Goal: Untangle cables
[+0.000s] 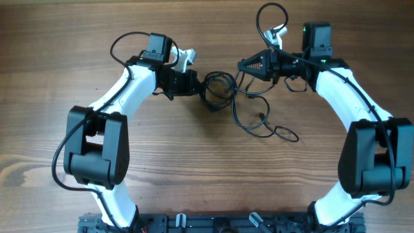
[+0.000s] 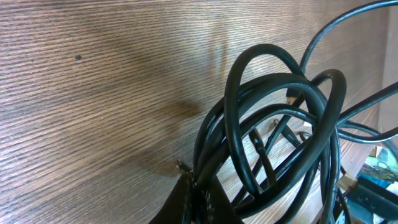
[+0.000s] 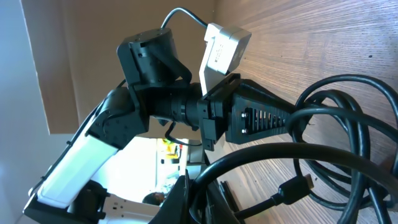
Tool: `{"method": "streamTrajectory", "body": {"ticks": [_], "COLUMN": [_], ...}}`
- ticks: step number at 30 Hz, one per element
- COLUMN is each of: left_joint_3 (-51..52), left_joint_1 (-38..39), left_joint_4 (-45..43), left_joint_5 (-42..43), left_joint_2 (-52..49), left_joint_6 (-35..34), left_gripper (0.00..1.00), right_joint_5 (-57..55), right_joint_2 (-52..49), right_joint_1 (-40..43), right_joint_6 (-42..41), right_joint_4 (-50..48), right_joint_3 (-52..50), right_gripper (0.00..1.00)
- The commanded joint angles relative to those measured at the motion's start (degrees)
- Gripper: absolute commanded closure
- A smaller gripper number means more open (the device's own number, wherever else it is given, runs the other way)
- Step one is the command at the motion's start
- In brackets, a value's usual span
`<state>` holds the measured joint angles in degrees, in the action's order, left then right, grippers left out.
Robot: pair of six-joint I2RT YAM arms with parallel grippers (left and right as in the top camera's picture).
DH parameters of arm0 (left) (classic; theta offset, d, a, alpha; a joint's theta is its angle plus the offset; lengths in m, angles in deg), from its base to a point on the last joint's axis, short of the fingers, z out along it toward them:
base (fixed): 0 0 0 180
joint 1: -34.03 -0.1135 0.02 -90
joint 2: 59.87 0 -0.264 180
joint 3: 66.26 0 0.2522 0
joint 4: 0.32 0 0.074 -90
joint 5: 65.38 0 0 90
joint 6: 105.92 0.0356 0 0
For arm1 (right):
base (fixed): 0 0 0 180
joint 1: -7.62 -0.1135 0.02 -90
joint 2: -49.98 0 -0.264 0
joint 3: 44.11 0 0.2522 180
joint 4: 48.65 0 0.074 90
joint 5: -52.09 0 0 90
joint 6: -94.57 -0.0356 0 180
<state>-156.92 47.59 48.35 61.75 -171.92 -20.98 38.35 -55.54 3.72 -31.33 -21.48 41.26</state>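
Fingers of the left gripper were pinched tight on the cables, biting the coiled bundle at its 9 o'clock edge, near the middle of the wooden table. Across the knot, the right gripper was clamped shut too, nipping a strand at the bundle's 1 o'clock side. Loose loops trailed off toward 5 o'clock, flat on the wood, a small plug among them.
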Motion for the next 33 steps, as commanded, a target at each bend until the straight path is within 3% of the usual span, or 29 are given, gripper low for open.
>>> {"method": "streamTrajectory", "body": {"ticks": [1, 9, 17, 26, 33], "left_joint_3": [-0.74, -0.74, -0.74, -0.74, -0.74], "left_joint_1": [-0.11, -0.11, -0.11, -0.11, -0.11], "left_joint_4": [0.28, 0.28, 0.28, 0.26, 0.57], "left_joint_5": [-1.05, -1.05, -1.05, -1.4, -7.87], "left_joint_2": [1.49, 1.49, 1.49, 1.49, 1.49], "left_joint_6": [0.07, 0.09, 0.07, 0.09, -0.15], "left_gripper": [0.96, 0.96, 0.96, 0.96, 0.96], "right_joint_5": [-5.11, -26.32, -55.28, -77.15, -84.83], "right_joint_2": [2.23, 2.23, 2.23, 2.23, 2.23], "right_joint_1": [1.4, 1.64, 1.64, 1.64, 3.06], "right_joint_6": [-1.73, -11.74, -18.64, -18.08, -17.75], "right_joint_4": [-0.48, 0.17, 11.06, 24.04, 28.98], "right_joint_3": [0.15, 0.15, 0.15, 0.13, 0.15], "right_gripper": [0.96, 0.96, 0.96, 0.93, 0.93]}}
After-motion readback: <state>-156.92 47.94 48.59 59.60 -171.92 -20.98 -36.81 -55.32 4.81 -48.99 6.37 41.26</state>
